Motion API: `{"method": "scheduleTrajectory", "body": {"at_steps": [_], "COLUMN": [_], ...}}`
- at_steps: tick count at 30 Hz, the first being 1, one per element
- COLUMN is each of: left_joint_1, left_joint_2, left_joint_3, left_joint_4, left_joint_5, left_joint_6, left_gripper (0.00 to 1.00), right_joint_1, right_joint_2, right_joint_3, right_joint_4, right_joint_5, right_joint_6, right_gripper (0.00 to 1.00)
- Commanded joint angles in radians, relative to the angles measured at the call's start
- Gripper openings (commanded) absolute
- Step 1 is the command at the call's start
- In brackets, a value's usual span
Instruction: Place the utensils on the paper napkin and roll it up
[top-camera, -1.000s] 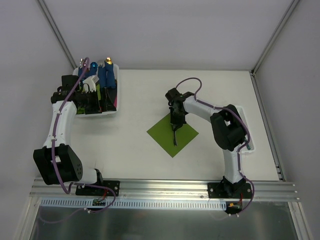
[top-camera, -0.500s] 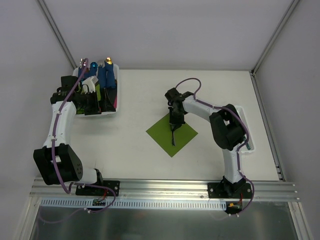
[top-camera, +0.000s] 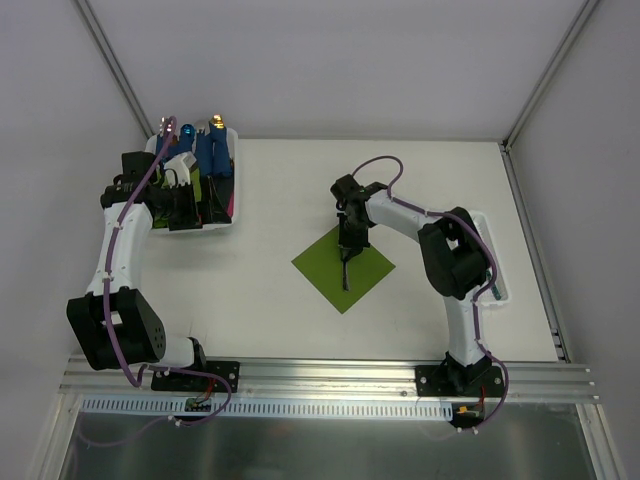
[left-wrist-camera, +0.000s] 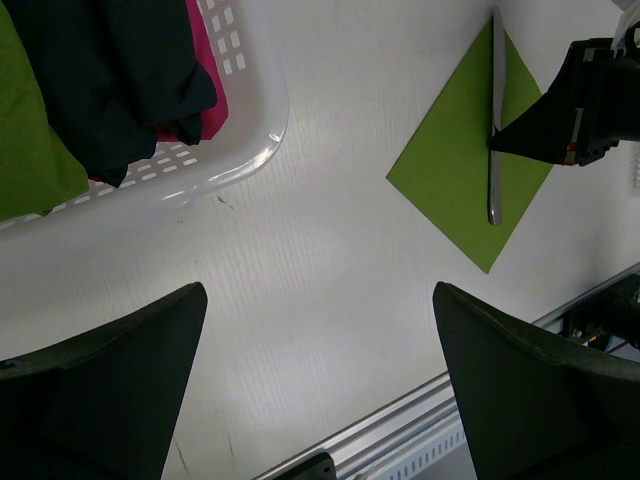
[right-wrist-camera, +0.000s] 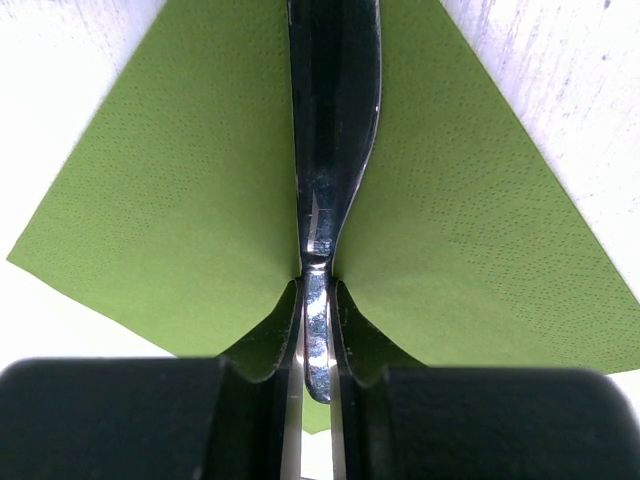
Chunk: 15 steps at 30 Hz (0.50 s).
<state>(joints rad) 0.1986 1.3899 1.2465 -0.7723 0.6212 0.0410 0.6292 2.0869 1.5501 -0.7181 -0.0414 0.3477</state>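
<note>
The lime-green paper napkin (top-camera: 325, 262) lies as a diamond at the table's middle; it also shows in the left wrist view (left-wrist-camera: 450, 175) and the right wrist view (right-wrist-camera: 180, 200). My right gripper (top-camera: 349, 240) is over its far corner, shut on the silver end of one utensil (right-wrist-camera: 316, 330), whose dark length runs along the napkin's diagonal (top-camera: 346, 272). That utensil also shows in the left wrist view (left-wrist-camera: 494, 120). It rests on the paper. My left gripper (left-wrist-camera: 320, 400) is open and empty by the basket (top-camera: 226, 222).
The white basket (left-wrist-camera: 262, 150) at the far left holds blue tube bundles (top-camera: 208, 150) and green and pink folded napkins. A white tray (top-camera: 500, 285) sits at the right edge under the right arm. The aluminium rail (top-camera: 330, 375) runs along the near edge.
The right gripper with the utensil has shifted very slightly left, and the napkin has moved a little with it. The left arm has not moved.
</note>
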Motion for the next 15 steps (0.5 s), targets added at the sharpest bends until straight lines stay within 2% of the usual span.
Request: {"method": "scheduleTrajectory", "body": {"at_steps": [1,11,13,15], "left_joint_1": [0.015,0.018,0.018,0.018], "left_joint_2": [0.0,-0.011,-0.011,-0.011], "left_joint_3": [-0.001,-0.005,-0.004,-0.002], "left_joint_4": [-0.005,-0.005,-0.005,-0.005], "left_joint_5": [0.028,0.031,0.034,0.034], "left_joint_6": [0.014,0.014,0.014,0.014], "left_gripper": [0.99,0.99,0.99,0.99], "right_joint_1": [-0.005,-0.008,-0.016,-0.016], "right_joint_2": [0.004,-0.011,-0.01,-0.016], "right_joint_3": [0.034,0.03,0.03,0.027], "right_joint_4": [-0.003,-0.004,-0.004,-0.004], "right_joint_5": [-0.003,0.0,-0.009,-0.009], "right_joint_6": [0.024,0.028,0.03,0.03], "right_gripper": [0.0,0.0,0.14,0.23]}}
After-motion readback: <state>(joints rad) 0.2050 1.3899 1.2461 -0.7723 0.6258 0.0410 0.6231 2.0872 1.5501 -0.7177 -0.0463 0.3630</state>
